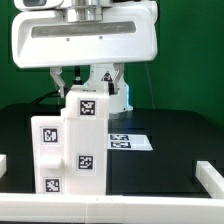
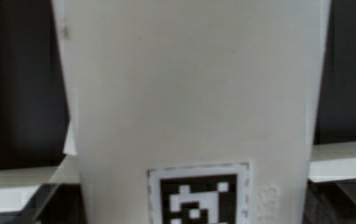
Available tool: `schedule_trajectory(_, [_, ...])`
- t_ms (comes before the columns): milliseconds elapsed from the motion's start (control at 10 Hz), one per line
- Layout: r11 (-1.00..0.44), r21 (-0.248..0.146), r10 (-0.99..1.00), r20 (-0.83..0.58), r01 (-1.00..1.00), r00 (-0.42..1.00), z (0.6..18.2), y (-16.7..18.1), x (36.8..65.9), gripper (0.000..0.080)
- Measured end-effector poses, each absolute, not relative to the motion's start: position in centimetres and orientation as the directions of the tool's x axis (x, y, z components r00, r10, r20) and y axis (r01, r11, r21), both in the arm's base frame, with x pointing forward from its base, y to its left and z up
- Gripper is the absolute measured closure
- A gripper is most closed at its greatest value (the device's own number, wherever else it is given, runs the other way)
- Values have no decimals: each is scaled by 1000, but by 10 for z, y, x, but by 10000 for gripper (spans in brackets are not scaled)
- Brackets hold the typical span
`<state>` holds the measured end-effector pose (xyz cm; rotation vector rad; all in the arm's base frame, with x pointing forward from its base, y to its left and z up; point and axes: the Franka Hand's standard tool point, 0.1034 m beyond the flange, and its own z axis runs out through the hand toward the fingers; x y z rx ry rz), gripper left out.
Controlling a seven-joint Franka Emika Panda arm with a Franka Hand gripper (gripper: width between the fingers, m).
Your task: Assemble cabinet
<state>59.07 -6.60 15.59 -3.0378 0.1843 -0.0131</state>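
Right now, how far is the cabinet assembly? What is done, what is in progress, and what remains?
Done: the cabinet stands upright on the black table as one tall white box with marker tags. In hand: the gripper hangs just above its top with jaws closed on it from either side. Left: no loose part is visible except the marker board, so it looks near the end.

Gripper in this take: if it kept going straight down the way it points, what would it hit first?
Most likely the top of the white cabinet, held between the gripper's jaws; the wrist view shows its fingers flanking it.
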Motion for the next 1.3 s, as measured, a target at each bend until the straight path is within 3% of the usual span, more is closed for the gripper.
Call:
schedule_trajectory(800, [-807, -90, -582, -45, -584, 812, 157, -62, 592, 249])
schedule_trajectory(900, [-806, -92, -584, -47, -585, 811, 160, -61, 591, 201])
schedule_trajectory(1000, [-801, -99, -588, -54, -590, 807, 168, -60, 591, 160])
schedule_trajectory(1300, [-774, -117, -617, -86, -623, 782, 198, -50, 592, 152])
